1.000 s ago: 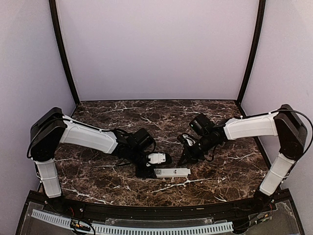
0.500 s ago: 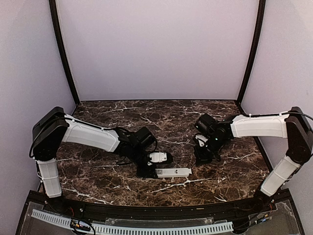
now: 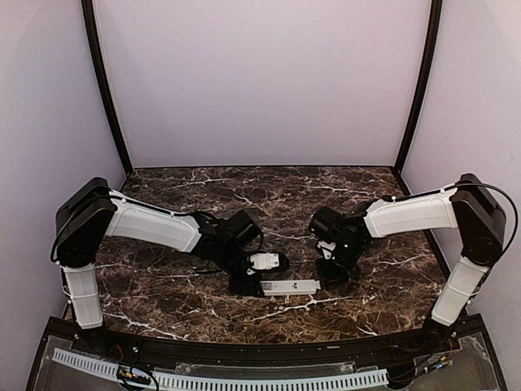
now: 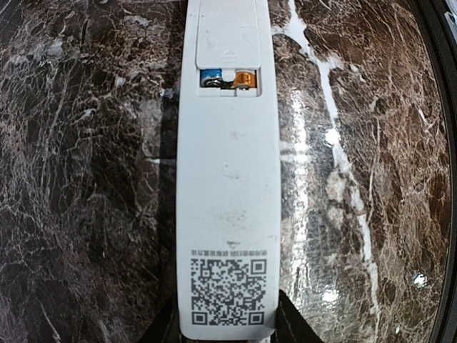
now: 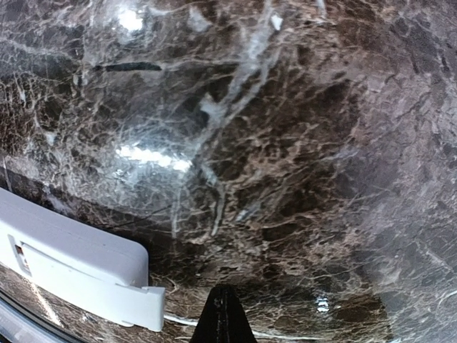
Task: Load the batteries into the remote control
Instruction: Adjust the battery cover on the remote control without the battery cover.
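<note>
The white remote control [image 3: 289, 286] lies on the marble table, plain back up with a QR code [image 4: 227, 289]. My left gripper [image 4: 227, 327] is shut on its near end; it also shows in the top view [image 3: 244, 283]. The pale cover [image 4: 227, 28] lies over most of the recess. In the open gap a blue battery [image 4: 209, 77] shows beside an orange part [image 4: 244, 78]. My right gripper [image 5: 223, 314] is shut and empty, tip down just off the remote's far end [image 5: 78, 264], and also shows in the top view [image 3: 332, 274].
The dark marble table [image 3: 269, 195] runs to the pale back wall and black corner posts. A black rail [image 3: 244, 349] lines the near edge. The table's edge shows at the right of the left wrist view [image 4: 444, 86].
The right gripper swung away to the right, then came back lower and nearer the remote's right end. The left gripper and the remote have stayed put.
</note>
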### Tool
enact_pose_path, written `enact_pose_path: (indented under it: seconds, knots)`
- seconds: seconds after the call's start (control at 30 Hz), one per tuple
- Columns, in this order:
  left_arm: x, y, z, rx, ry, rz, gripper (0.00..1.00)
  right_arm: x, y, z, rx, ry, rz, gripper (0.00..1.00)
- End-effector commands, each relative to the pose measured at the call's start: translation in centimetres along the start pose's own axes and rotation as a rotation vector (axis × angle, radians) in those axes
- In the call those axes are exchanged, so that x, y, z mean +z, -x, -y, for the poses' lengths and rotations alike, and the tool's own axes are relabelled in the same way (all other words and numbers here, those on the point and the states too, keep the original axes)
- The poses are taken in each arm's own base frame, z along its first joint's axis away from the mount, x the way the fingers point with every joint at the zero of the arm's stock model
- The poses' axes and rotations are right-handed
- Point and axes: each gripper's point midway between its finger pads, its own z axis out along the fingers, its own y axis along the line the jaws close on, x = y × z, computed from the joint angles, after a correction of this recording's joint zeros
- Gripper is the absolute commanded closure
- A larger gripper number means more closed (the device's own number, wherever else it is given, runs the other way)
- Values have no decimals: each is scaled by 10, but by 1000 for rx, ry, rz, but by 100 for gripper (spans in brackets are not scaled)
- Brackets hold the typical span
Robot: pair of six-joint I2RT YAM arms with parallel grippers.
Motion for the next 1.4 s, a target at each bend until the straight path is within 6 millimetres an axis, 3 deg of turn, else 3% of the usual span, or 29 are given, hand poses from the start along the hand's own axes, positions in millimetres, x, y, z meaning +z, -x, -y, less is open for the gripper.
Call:
enact_pose_path:
  seconds: [0.0, 0.87, 1.1, 1.37]
  knots:
    - [7, -15, 10, -22, -51, -58, 66, 5, 2, -7, 6, -4, -2, 100]
    - [10, -17, 12, 2, -44, -82, 65, 3, 10, -28, -11, 14, 15, 100]
    - [10, -17, 12, 3, -43, -83, 65, -1, 8, -23, -20, -14, 11, 100]
    - [10, -18, 12, 2, -42, -87, 65, -9, -2, 11, 0, -111, 7, 100]
